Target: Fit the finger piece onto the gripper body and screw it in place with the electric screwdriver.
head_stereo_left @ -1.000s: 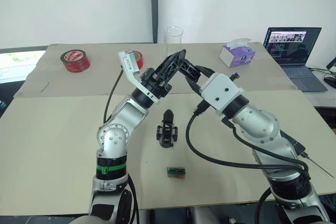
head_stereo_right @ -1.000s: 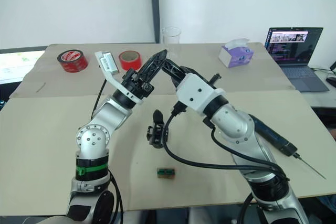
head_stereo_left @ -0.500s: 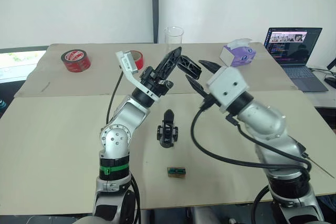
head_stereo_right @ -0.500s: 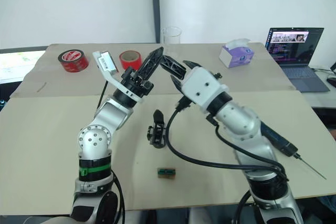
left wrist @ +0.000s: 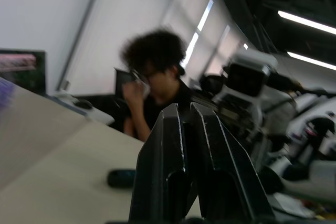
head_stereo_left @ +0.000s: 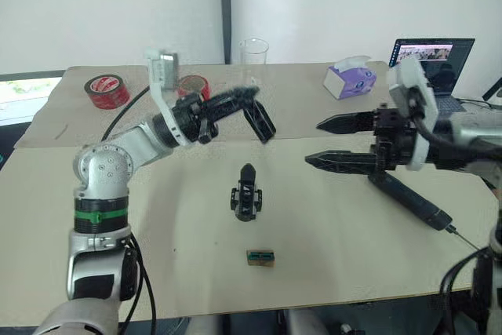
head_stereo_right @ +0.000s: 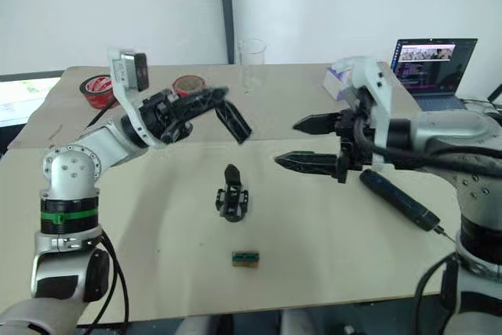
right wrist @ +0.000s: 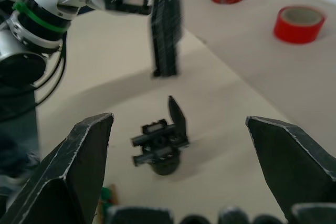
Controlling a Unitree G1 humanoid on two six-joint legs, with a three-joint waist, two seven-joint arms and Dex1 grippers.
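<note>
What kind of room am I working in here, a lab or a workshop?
Probably a robotics lab or office: a paper-covered table with an open laptop, tape rolls and a tissue box, and a person at a desk nearby.

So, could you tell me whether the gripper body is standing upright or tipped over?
Upright: the gripper body stands on the table with its one pointed finger sticking up, untouched between the two arms.

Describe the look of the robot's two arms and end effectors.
Both arms are silver-grey metal with rounded joints and black cables looping alongside. The left arm carries a green band above a black ring. Each wrist has a white housing. The left end effector and right end effector each have two long, black fingers tapering to points.
</note>
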